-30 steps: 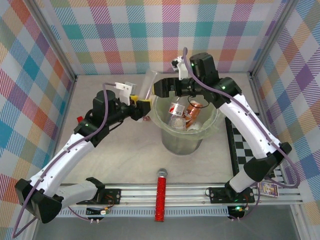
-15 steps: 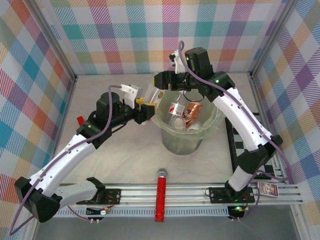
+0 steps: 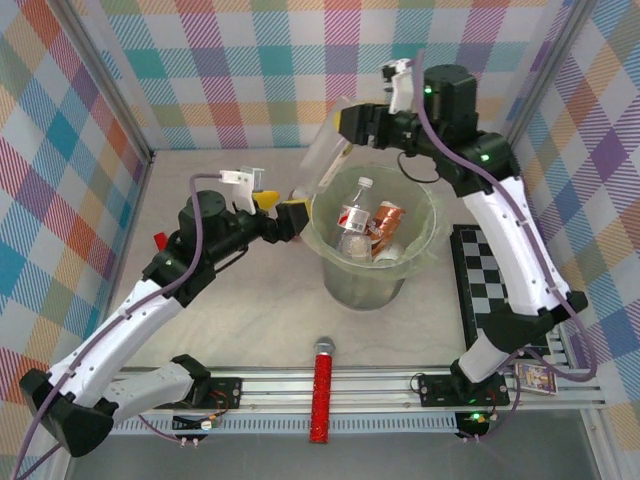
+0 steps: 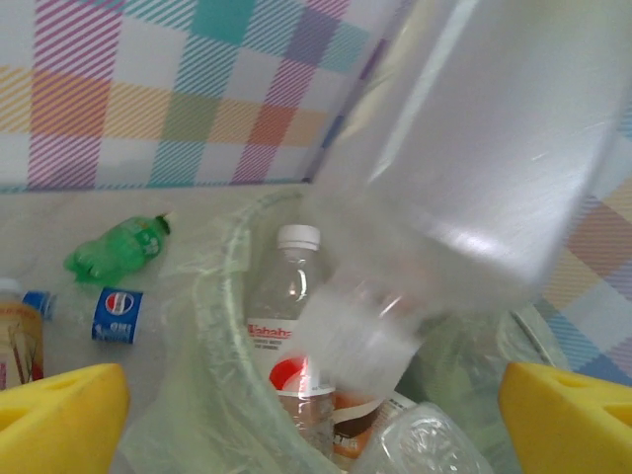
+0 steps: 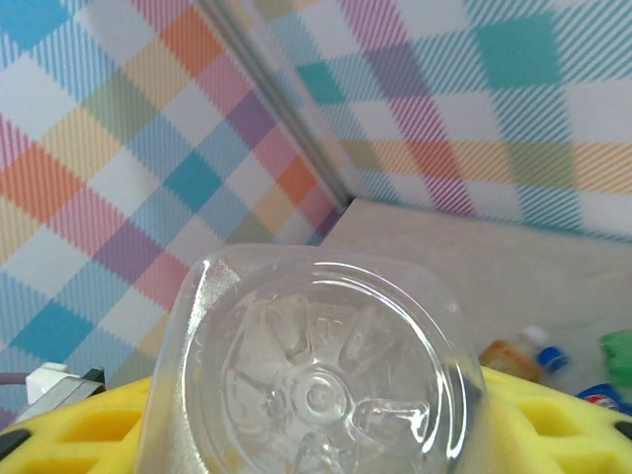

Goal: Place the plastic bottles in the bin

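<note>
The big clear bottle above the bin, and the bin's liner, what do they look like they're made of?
The clear bottle: thin glossy plastic, see-through, with moulded ribs on its base. The liner: pale green plastic film, translucent, wrinkled, draped over the rim of the bin. The bin underneath looks grey, maybe metal; hard to tell.

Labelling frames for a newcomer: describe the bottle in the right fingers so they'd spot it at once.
Find the grey bin lined with pale green plastic. Above its far-left rim the right fingers hold a big clear bottle, tilted. Unlike the labelled bottles lying inside the bin, it hangs in the air.
</note>
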